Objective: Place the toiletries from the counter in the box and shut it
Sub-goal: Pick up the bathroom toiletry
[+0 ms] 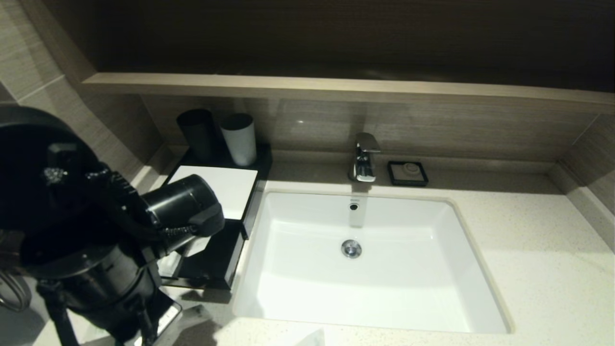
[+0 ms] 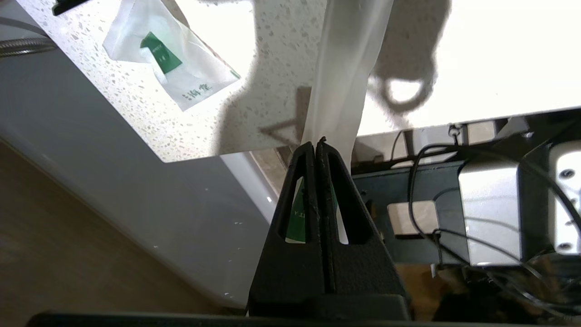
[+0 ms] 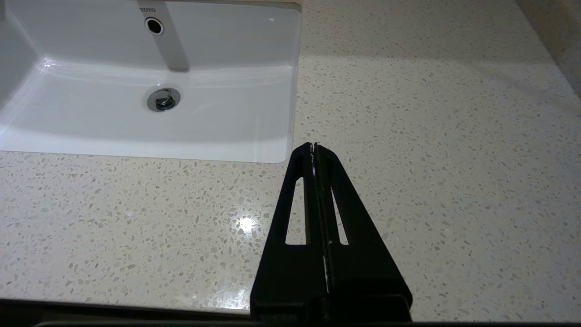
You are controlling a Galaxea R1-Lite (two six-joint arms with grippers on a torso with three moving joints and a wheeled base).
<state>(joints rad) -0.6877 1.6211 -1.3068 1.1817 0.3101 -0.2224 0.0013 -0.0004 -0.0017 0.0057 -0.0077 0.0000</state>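
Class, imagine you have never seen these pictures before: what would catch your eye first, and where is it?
First, the big white basin sunk into the speckled counter, under a chrome tap. Next, the bulky black left arm at near left, its left gripper shut on a translucent sleeve, with a green-marked sachet lying nearby. The right gripper hangs shut above bare counter beside the basin.

Wood-look wall panels [image 1: 432, 127], long pale shelf [image 1: 336, 89] beneath a dark recess, chrome tap [image 1: 364, 157] behind the white basin [image 1: 307, 269], tan floor [image 2: 68, 254] below, bright overhead light glinting on stone.
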